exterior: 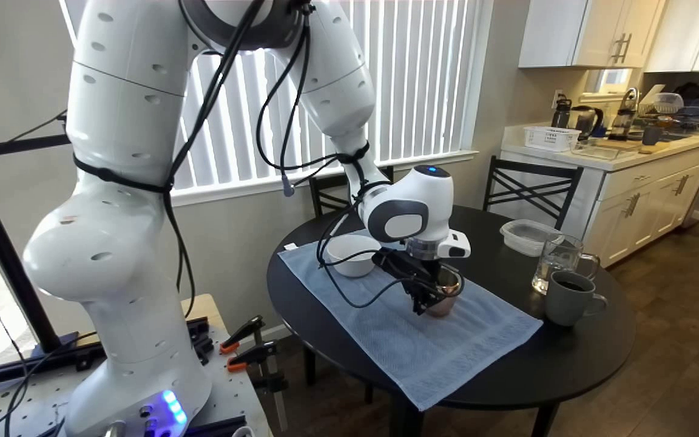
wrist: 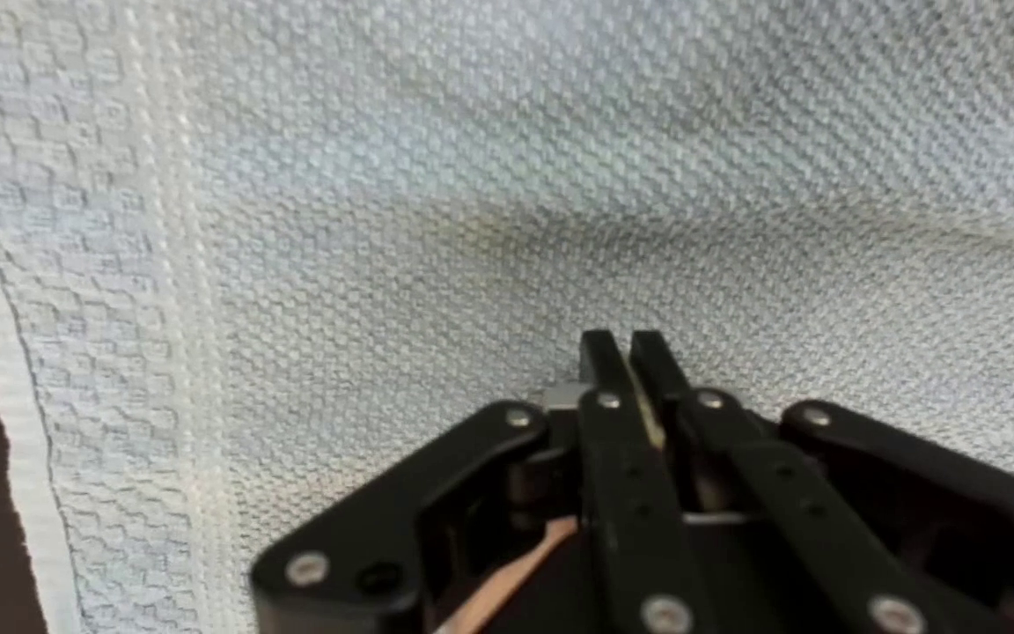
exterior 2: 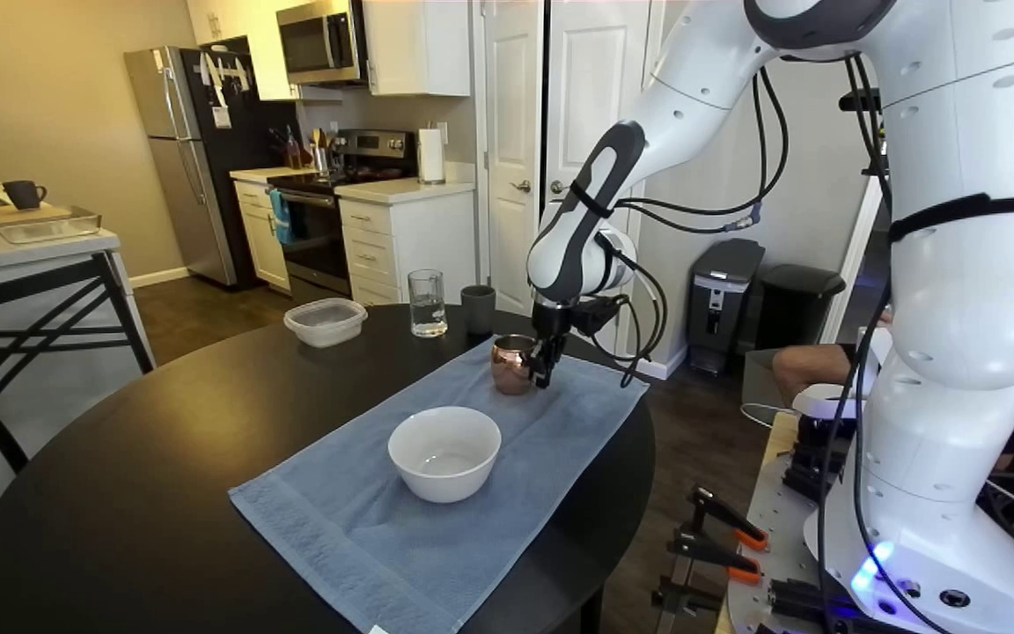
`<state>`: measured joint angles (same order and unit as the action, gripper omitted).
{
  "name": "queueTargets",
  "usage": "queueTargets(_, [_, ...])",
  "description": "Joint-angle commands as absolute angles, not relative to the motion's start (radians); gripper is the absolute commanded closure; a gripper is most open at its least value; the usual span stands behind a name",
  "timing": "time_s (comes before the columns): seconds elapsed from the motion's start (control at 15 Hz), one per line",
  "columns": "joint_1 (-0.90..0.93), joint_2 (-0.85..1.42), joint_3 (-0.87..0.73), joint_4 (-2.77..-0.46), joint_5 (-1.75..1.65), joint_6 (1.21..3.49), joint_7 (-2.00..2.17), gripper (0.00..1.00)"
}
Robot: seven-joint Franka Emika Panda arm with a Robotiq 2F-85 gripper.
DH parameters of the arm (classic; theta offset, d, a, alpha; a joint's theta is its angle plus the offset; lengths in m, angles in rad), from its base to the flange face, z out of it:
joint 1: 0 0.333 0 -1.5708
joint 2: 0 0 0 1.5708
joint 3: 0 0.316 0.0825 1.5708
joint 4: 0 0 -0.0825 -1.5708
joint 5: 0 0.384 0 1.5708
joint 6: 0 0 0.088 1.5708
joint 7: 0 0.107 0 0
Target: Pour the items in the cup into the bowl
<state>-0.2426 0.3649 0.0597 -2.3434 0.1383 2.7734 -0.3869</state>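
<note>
1. Cup first: upright, looking planted on the towel, at the end of it farther from the blinds. What's inside, no view shows.
2. Right beside it, the gripper! Low over the towel, fingers drawn nearly together, only a slit between. In that slit, a thin brassy strip: the cup's handle, pinched, by my call, though no view shows the handle whole.
3. So the step in hand looks like securing the cup. Lift, carry and pour all seem to lie ahead.
4. The target: the bowl, upright on the same towel, apart from the cup, toward the table edge below the blinds. Bare white inside, a glint, no items to be seen.
5. Next move wants a straight lift, cup level, base above the bowl's rim. Then over toward that blinds-side edge, leaving behind the mug just off the towel's corner and the glass close by it. The tub is out near the table edge facing the counter, well off the line.
6. Then the tip: roll the cup over, its lip inside the bowl's rim. On one thin handle I'd expect some swing, so slow and steady does it.
</note>
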Motion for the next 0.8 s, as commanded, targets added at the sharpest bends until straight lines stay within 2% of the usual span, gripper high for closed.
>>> queueTargets(0.0, [-0.248,0.344,0.062,-2.368,0.106,2.805,-0.439,0.96])
queueTargets(0.27, [-0.254,0.321,0.072,-2.372,0.094,2.778,-0.451,0.96])
queueTargets(0.73, [-0.288,0.149,0.121,-2.390,0.193,2.644,-0.595,0.96])
